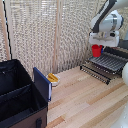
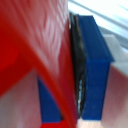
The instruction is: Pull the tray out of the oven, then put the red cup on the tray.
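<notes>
In the exterior view the red cup (image 1: 97, 50) hangs just above the tray (image 1: 106, 63), held by my gripper (image 1: 99, 47), which is shut on it. The tray is a dark rack of thin bars, pulled out toward the wooden table. The oven (image 1: 121, 47) shows only as a dark edge at the exterior view's right. In the wrist view the red cup (image 2: 35, 55) fills most of the picture, blurred, with a blue finger pad (image 2: 95, 65) pressed against its wall.
A large black fabric box (image 1: 17, 97) with a blue book at its side stands at the exterior view's left. A yellow item (image 1: 53, 78) lies in a small bowl beside it. A slatted screen stands behind.
</notes>
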Robot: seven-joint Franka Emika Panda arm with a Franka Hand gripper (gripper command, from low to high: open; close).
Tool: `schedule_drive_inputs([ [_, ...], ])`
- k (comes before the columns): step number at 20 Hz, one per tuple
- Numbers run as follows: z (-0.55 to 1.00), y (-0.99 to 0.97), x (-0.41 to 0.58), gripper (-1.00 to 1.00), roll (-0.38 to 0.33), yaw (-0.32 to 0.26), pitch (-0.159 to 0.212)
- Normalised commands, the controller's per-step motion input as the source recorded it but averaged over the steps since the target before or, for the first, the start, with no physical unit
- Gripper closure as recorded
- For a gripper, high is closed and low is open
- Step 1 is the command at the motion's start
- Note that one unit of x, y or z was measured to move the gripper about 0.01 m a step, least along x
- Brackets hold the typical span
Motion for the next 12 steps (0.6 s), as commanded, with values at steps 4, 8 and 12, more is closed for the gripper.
schedule_drive_inputs([
  [4, -0.09, -0.59, 0.0, 1.0, 0.0, -0.221, 0.103],
  [8, -0.09, -0.48, 0.069, 1.0, 0.0, -0.161, 0.019],
  [12, -0.02, -0.14, 0.0, -1.0, 0.0, -0.01, 0.0],
])
